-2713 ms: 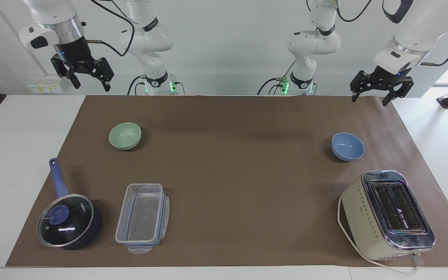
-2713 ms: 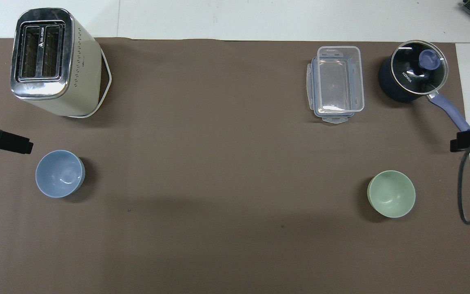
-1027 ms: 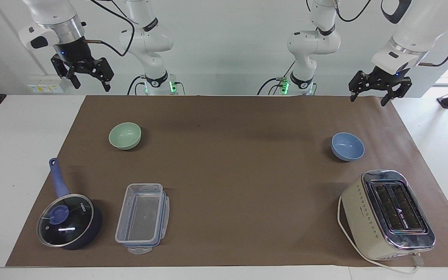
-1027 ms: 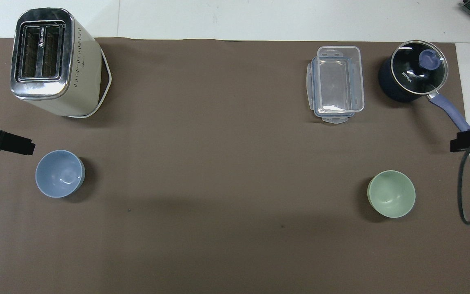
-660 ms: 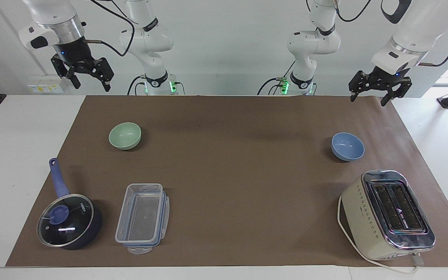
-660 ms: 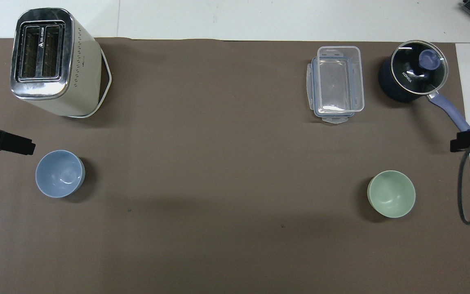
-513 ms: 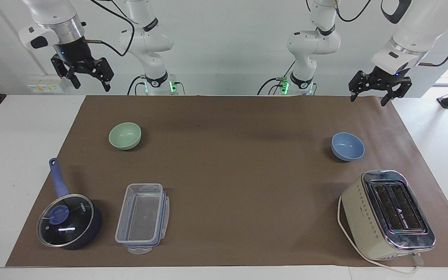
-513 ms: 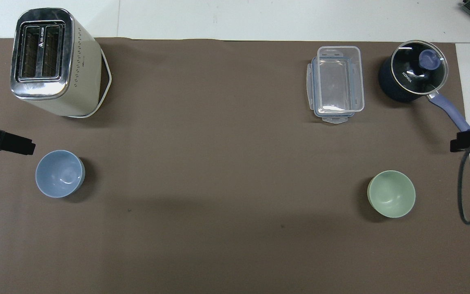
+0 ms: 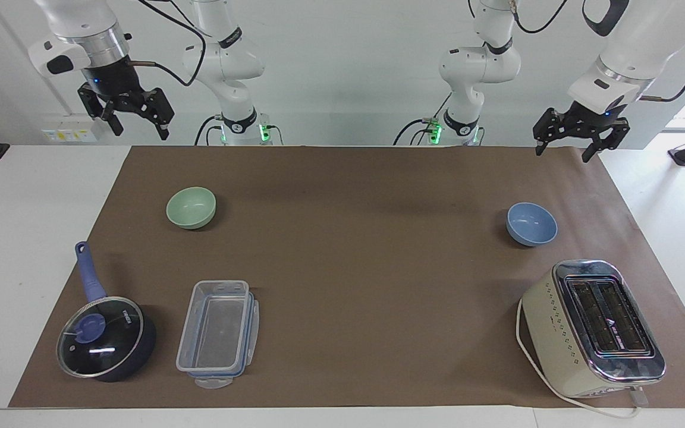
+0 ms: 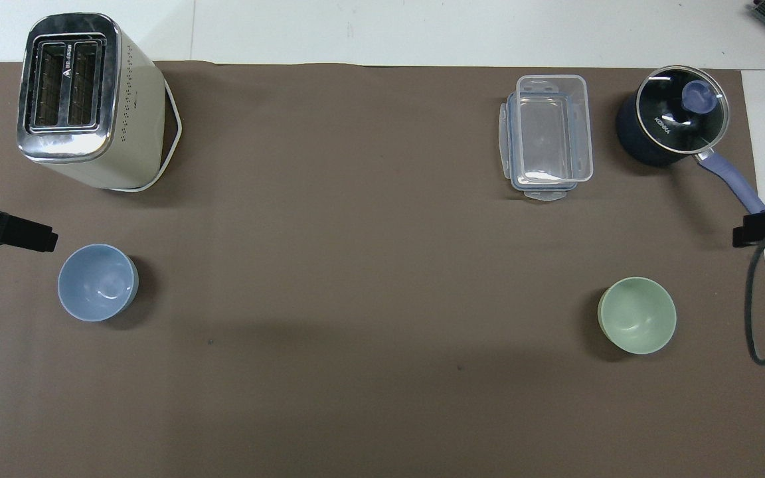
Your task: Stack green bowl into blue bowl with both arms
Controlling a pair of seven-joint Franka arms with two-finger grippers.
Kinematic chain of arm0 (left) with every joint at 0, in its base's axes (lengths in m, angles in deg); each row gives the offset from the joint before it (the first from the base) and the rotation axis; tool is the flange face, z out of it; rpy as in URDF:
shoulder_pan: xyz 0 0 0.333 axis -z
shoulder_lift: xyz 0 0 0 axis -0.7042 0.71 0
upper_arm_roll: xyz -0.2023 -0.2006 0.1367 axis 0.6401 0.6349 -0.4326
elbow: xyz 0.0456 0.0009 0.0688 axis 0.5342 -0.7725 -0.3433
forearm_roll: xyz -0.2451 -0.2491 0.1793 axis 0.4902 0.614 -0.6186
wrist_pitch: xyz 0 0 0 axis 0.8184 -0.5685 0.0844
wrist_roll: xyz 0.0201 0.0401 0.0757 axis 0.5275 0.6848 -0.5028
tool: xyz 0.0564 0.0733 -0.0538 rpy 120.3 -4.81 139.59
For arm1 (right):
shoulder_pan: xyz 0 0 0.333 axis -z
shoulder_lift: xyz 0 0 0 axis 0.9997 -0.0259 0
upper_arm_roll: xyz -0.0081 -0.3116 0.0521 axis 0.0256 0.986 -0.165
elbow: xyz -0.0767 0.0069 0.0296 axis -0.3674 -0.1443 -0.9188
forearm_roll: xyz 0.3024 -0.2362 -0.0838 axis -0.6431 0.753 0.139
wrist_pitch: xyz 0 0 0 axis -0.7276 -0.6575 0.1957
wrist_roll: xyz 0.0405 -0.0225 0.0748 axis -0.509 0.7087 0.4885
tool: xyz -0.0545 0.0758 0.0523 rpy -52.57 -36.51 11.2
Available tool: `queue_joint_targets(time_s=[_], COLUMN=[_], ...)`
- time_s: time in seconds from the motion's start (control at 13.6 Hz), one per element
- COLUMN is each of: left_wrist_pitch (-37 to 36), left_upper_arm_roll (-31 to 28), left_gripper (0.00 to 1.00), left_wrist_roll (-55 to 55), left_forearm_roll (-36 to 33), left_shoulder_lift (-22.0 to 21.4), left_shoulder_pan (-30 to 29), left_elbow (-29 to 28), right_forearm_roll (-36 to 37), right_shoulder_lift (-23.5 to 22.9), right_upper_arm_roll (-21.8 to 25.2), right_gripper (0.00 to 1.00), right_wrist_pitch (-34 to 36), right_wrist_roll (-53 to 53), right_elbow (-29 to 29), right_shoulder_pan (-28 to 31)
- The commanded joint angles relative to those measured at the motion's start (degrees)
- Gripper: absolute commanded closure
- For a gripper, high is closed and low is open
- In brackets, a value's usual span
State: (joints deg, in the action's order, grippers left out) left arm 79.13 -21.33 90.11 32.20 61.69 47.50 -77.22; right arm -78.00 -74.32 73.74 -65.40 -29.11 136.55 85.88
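Observation:
The pale green bowl [image 9: 191, 208] [image 10: 637, 315] sits upright and empty on the brown mat toward the right arm's end. Just as upright and empty, the blue bowl [image 9: 531, 224] [image 10: 97, 282] stands toward the left arm's end. My right gripper [image 9: 140, 132] hangs open and empty, high over the mat's corner by the robots, well apart from the green bowl. High above the mat's edge at the left arm's end, my left gripper [image 9: 562, 153] is open and holds nothing. In the overhead view, one left finger [image 10: 27, 236] shows near the blue bowl.
A cream toaster [image 9: 593, 327] stands farther from the robots than the blue bowl. A clear plastic container [image 9: 217, 333] and a dark blue lidded saucepan [image 9: 104, 337] lie farther out than the green bowl. The brown mat [image 9: 366, 255] is bare between the bowls.
Both grippers have stayed at the same height since the earliest frames. Over the last second nothing has visibly moved. Both bowls stay in place.

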Motion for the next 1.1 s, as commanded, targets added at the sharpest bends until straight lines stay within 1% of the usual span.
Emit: queue_joint_targets(time_s=[0.0, 0.73, 0.88, 1.03], left_wrist_pitch=[0.2, 0.4, 0.7, 2.0], left_upper_arm_roll=[-0.3, -0.3, -0.3, -0.7], left_gripper=[0.0, 0.0, 0.0, 0.0], left_wrist_roll=[0.0, 0.3, 0.9, 3.7], left_forearm_roll=[0.0, 0.7, 1.0, 1.3], left_shoulder_lift=[-1.5, -1.9, -2.7, -3.9], left_shoulder_pan=[0.5, 0.1, -0.2, -0.6], left_elbow=[-1.6, -2.3, -3.7, -5.8], right_forearm_roll=[0.3, 0.2, 0.3, 0.2], right_shoulder_lift=[0.7, 0.7, 0.7, 0.7], right_upper_arm_roll=[-0.4, -0.4, -0.4, -0.4], right_gripper=[0.0, 0.0, 0.0, 0.0], right_wrist_pitch=[0.9, 1.0, 0.9, 0.9], right_wrist_roll=[-1.2, -1.2, -1.2, -1.2], right_elbow=[0.1, 0.1, 0.1, 0.1], right_shoulder_pan=[0.4, 0.4, 0.4, 0.4])
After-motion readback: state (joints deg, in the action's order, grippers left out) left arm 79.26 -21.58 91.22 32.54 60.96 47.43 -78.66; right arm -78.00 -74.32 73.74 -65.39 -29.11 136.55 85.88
